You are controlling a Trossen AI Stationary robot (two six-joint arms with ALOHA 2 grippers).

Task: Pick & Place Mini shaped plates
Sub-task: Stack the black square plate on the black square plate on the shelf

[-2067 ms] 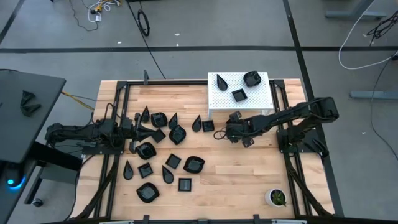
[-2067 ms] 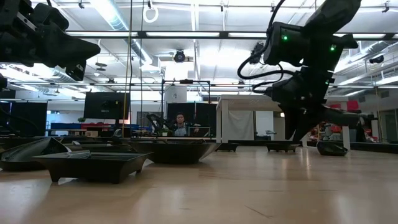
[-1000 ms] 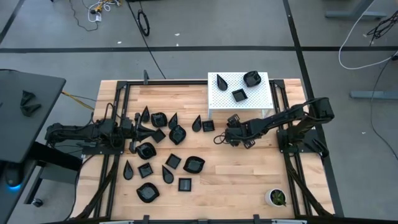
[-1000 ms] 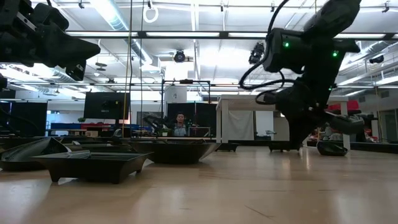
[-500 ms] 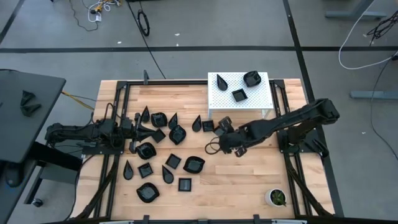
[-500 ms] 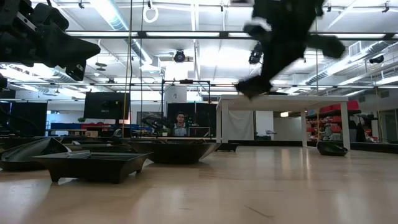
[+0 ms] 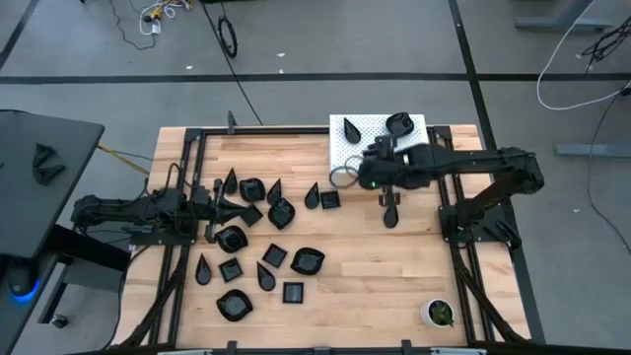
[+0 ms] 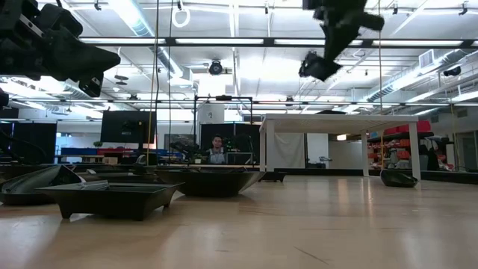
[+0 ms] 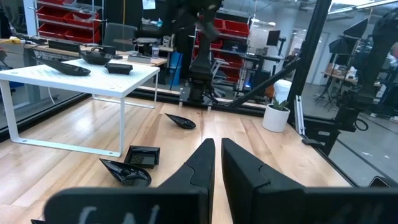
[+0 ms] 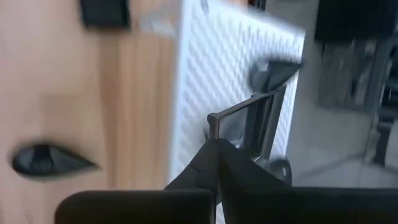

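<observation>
Several small glossy black plates [image 7: 268,247] lie on the wood at the table's left. A teardrop plate [image 7: 391,212] lies in front of the white perforated stand [image 7: 340,148], and a teardrop [image 7: 351,128] and a rounded plate [image 7: 399,123] rest on top of it. My right gripper [image 7: 367,166] is high over the stand's near edge, shut on a small black plate [image 10: 255,124]. In the low view it shows near the top [image 8: 328,45]. My left gripper [image 7: 225,205], at the left among the plates, is slightly open and holds nothing; its fingers [image 9: 239,171] are level. My right gripper pinches the small black plate between its two fingers by one rim corner [image 10: 214,127]. The plate is lifted clear, high above the stand, and stands tilted on edge past the fingertips. How far back it reaches between the fingers does not show.
A square plate [image 7: 330,198] and a teardrop [image 7: 312,195] lie just left of the stand's near leg. A small white pot with a green plant [image 7: 438,314] stands at the near right corner. Bare wood stretches between the plates and the pot. A person sits beyond the table [image 8: 216,147].
My right gripper has risen from table height in front of the stand and swung toward the far edge, over the stand's near edge, turning as it went. The small black plate in it has been lifted clear of the table.
</observation>
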